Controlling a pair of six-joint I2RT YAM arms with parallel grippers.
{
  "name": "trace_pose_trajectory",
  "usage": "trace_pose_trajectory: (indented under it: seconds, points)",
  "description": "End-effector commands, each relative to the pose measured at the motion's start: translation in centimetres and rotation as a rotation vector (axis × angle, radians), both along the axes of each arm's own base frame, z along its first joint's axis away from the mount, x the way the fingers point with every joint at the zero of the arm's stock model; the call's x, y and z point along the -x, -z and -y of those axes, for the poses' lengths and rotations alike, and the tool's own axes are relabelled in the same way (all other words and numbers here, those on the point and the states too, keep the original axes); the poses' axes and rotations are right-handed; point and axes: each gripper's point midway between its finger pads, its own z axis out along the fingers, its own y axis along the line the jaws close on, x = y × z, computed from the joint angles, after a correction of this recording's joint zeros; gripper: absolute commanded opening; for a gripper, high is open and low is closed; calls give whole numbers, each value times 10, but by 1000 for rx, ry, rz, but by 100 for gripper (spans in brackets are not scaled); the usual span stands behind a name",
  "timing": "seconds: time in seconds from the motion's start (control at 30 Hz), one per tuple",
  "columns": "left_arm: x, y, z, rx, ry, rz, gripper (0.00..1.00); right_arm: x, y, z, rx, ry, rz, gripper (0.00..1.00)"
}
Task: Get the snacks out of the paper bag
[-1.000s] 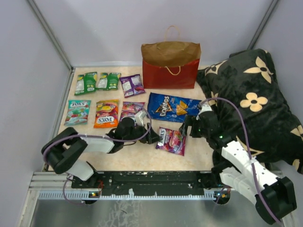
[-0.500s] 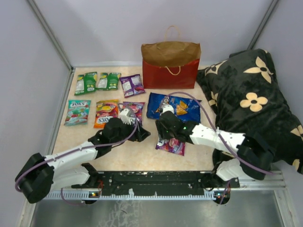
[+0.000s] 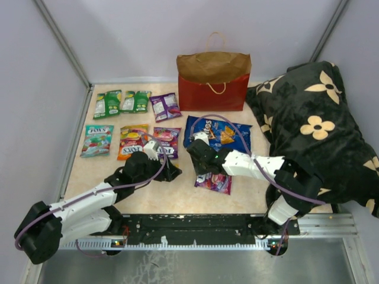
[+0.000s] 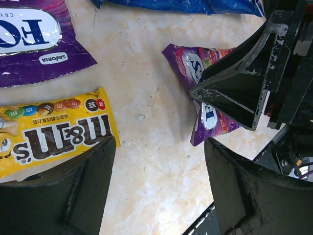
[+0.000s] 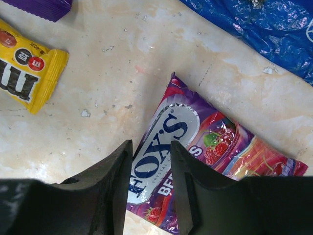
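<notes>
The paper bag (image 3: 213,80) stands upright at the back of the table. Snacks lie flat in front of it: green packets (image 3: 107,104), purple packets (image 3: 165,106), an orange packet (image 3: 131,142) and the blue Doritos bag (image 3: 219,133). A purple Fox's berries packet (image 5: 195,142) lies under my right gripper (image 5: 150,147). Its jaws stand a narrow gap apart just above the packet's left end and hold nothing. My left gripper (image 4: 159,147) is wide open and empty over bare table. It is between a yellow M&M's packet (image 4: 54,132) and the berries packet (image 4: 203,117).
A black pillow with cream flowers (image 3: 314,124) fills the right side. Grey walls close the back and the left. The two grippers (image 3: 183,167) are close together near the table's middle front. A green Fox's packet (image 3: 96,139) lies at the left.
My right arm has swung left from beside the pillow to above the berries packet. My left gripper has drawn back a little to the left.
</notes>
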Motion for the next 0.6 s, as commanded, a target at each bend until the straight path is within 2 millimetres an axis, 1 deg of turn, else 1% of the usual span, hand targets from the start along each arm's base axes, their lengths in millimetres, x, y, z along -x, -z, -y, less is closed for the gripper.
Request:
trace_pose_trajectory:
  seconds: [0.0,0.1,0.17,0.23,0.3,0.33,0.47,0.53,0.57]
  points:
    - [2,-2,-1,11,10,7,79,-13,-21,-9,-3,41,60,36]
    - [4,-2,-1,14,15,3,79,-12,-18,-5,17,51,51,28]
    - [5,-1,-1,17,18,0,79,-11,-15,-4,29,56,42,19]
    - [6,1,0,23,26,-5,79,-10,-13,-3,34,61,36,13]
    - [8,2,1,28,38,-10,79,-9,-11,-1,35,70,29,3]
    - [9,2,2,32,45,-10,79,-8,-11,-1,31,71,24,0]
    - [13,0,7,55,81,-6,80,-6,-17,-7,-29,72,27,0]
    - [14,-1,10,69,97,-5,81,-5,-25,-11,-78,66,37,0]
    - [15,-3,12,83,109,-1,81,-5,-33,-13,-113,64,46,0]
